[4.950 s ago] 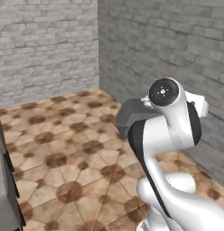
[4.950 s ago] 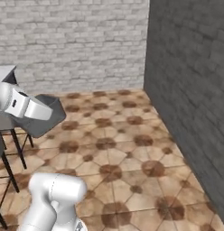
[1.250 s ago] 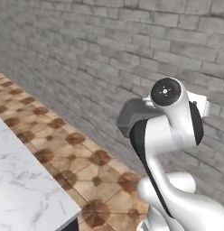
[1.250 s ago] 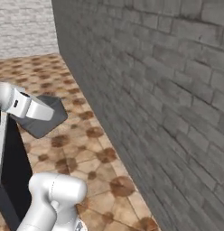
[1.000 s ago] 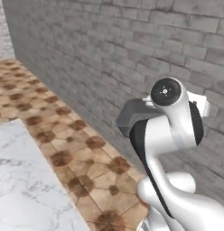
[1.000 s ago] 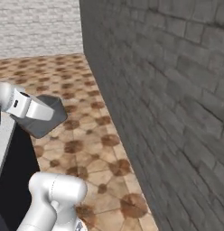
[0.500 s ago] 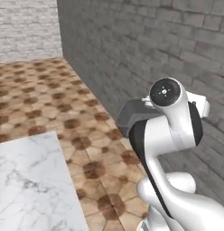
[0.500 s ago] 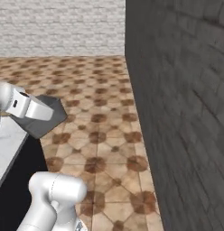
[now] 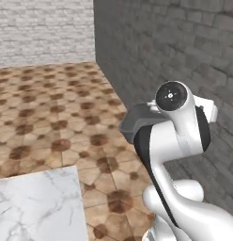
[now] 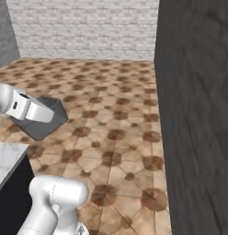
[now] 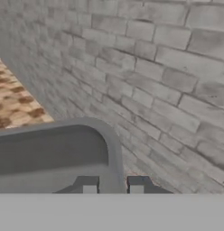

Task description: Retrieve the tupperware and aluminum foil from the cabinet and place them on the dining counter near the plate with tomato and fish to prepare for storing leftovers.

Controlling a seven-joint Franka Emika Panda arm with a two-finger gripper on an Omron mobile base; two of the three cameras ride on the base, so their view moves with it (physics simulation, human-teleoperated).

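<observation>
Tool (image 11: 113, 186) pinches rim of dark grey rectangular plastic tupperware (image 11: 55, 149), carried above patterned tile floor (image 9: 52, 122) beside white grey-veined marble desk (image 9: 38, 207) corner.

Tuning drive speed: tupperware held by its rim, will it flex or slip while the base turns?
The tupperware looks like stiff plastic, so probably little flex. The fingertips pinch only its flared rim, so it could swing or slip. It appears empty, likely light.
</observation>
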